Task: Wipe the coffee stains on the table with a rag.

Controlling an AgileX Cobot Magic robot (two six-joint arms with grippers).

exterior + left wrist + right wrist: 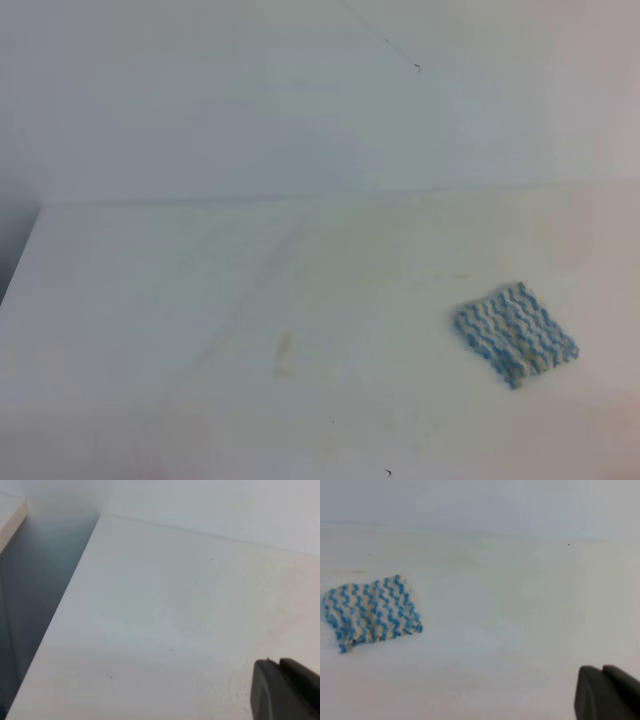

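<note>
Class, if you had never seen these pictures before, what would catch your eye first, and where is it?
The blue-and-white zigzag rag stands out at once, lying flat on the right of the white table, with nothing holding it. Next, a faint tan smear left of the rag, near the table's middle. Only a dark corner of each tool shows, in the wrist views' lower right.

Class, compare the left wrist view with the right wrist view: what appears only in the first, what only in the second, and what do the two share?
Only the left wrist view shows the table's side edge with the dark drop beside it, and no cloth at all. Only the right wrist view shows the rag, blue-and-white zigzag, lying flat and untouched. Both share the white table, the pale wall behind it, and a dark piece of gripper in the lower right corner, too cropped to tell open from shut.
</note>
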